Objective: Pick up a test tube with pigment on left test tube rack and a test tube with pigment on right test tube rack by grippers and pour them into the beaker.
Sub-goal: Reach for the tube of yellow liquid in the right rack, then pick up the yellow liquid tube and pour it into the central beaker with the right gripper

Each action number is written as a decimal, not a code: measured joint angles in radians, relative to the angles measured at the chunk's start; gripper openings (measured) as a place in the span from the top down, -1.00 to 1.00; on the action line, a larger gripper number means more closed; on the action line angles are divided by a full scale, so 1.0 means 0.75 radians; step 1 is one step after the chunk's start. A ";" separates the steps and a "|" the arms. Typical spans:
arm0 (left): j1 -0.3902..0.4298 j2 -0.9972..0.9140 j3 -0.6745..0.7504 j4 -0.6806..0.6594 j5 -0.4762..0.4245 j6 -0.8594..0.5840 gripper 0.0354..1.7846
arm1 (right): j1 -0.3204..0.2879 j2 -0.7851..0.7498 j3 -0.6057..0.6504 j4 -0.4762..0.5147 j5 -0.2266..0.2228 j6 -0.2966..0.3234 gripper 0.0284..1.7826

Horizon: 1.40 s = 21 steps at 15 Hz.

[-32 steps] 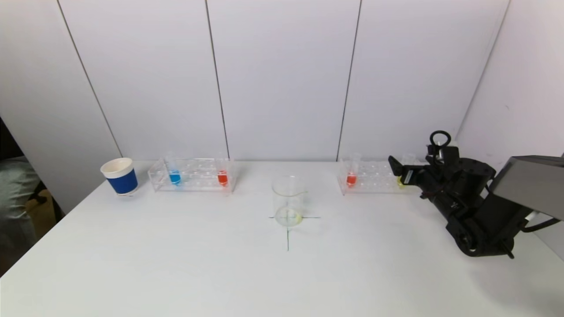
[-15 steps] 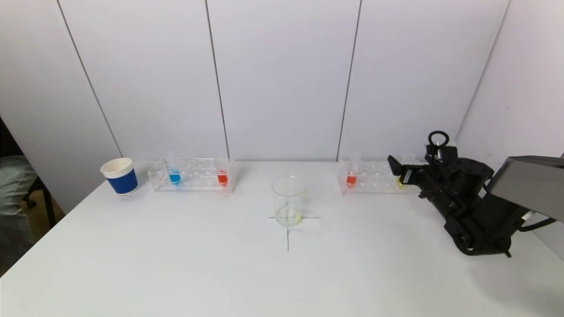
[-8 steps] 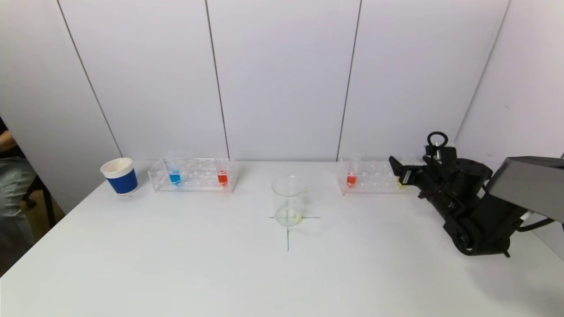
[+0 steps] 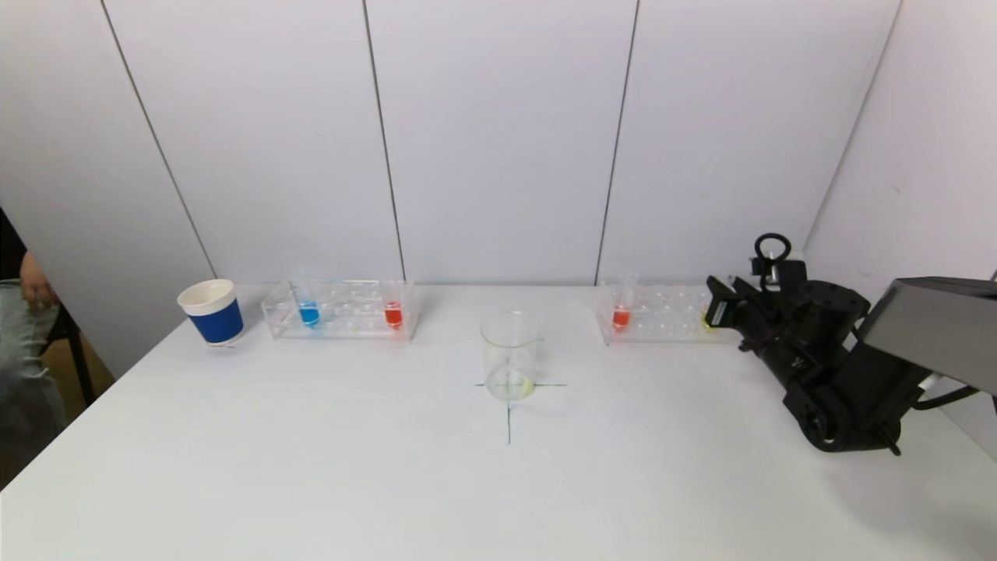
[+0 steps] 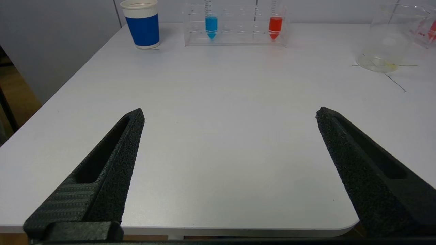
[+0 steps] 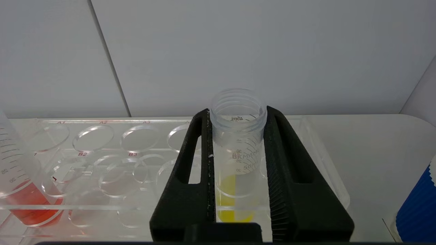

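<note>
My right gripper (image 4: 716, 308) is at the right end of the clear right rack (image 4: 662, 321). In the right wrist view the right gripper (image 6: 237, 112) is shut on an upright tube with yellow pigment (image 6: 238, 149) that stands in the rack (image 6: 102, 143). A red-pigment tube (image 4: 621, 315) stands at that rack's left end. The left rack (image 4: 343, 313) holds a blue tube (image 4: 309, 312) and a red tube (image 4: 393, 313). The glass beaker (image 4: 510, 354) stands mid-table with a little yellow at its bottom. My left gripper (image 5: 230, 112) is open and empty over the table's near edge, out of the head view.
A blue paper cup (image 4: 212, 312) stands left of the left rack. A second blue cup (image 6: 419, 204) shows close by in the right wrist view. A white wall runs behind both racks. A person's arm is beyond the table's left edge.
My right gripper's fingers have closed onto the yellow tube; its left finger drew in to the right. The arm edged slightly forward. The tube stays in the rack.
</note>
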 joint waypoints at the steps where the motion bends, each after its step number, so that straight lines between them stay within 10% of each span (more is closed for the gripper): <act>1: 0.000 0.000 0.000 0.000 0.000 0.000 -0.98 | 0.000 0.000 0.000 0.000 0.000 -0.001 0.52; 21: 0.000 0.000 0.000 0.000 0.000 0.000 -0.98 | -0.004 -0.056 -0.004 -0.001 -0.002 -0.021 0.52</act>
